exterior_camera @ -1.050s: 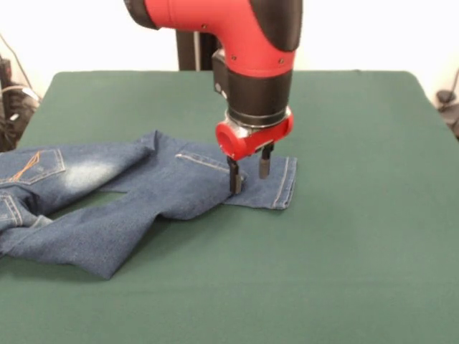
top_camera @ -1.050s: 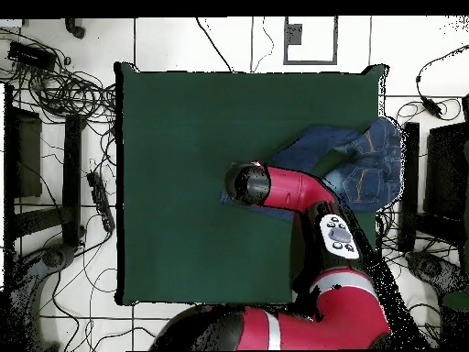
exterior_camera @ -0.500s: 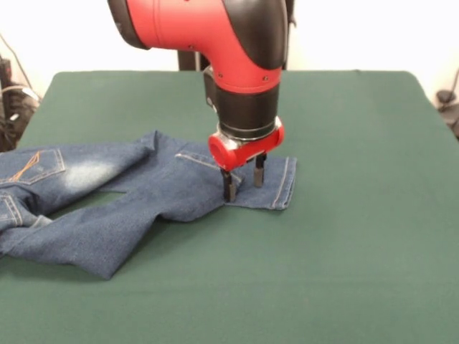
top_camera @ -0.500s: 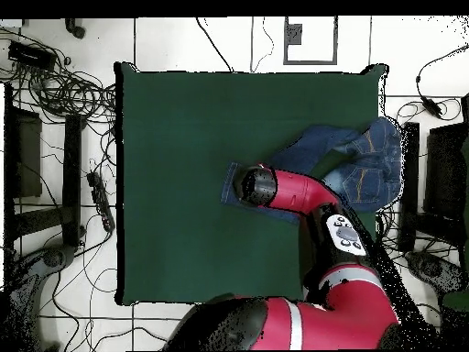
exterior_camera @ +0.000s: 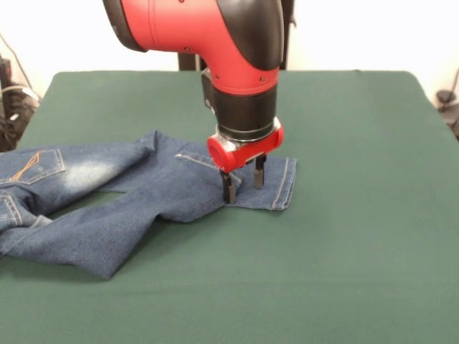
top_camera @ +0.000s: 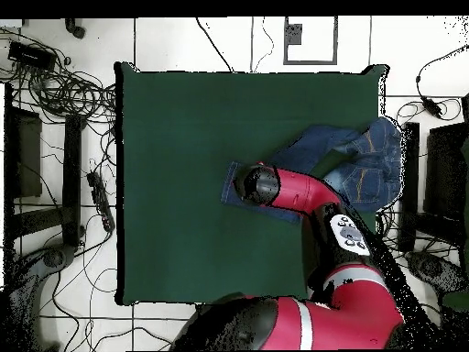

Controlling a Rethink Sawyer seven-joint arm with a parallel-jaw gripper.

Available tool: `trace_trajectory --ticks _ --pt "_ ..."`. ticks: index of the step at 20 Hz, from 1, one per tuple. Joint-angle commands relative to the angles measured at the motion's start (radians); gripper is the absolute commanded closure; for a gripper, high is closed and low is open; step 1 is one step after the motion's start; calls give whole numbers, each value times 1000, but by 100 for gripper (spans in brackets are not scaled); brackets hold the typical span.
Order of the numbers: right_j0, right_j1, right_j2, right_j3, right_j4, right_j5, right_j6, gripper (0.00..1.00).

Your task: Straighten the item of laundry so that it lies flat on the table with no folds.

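The item of laundry (exterior_camera: 143,197) is a small pair of blue jeans lying on the left half of the green table (exterior_camera: 344,251). Its waist is at the left edge and one back pocket shows orange stitching. One leg stretches right and ends in a hem (exterior_camera: 283,185); the other leg bends toward the front, partly folded. My gripper (exterior_camera: 243,182) stands upright over the stretched leg just short of the hem, open, with both fingertips down on the denim. In the overhead view the jeans (top_camera: 362,160) lie at the right edge, and the arm's wrist (top_camera: 259,183) hides the gripper.
In the overhead view, cables (top_camera: 64,92) and dark equipment (top_camera: 23,151) lie on the floor left of the table, and more gear stands to its right. The jeans' waist reaches the table's edge.
The gripper has shifted a little along the leg away from the hem and come down onto the denim. The jeans have barely moved.
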Motion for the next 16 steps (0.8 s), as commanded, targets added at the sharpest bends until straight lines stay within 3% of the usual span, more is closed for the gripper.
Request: trace_trajectory --ticks 1,10,16 --pt "16 60 126 6 -25 -105 150 0" --pt "42 111 103 -28 -31 -122 157 0" --pt "83 134 58 -68 -22 -59 170 0"
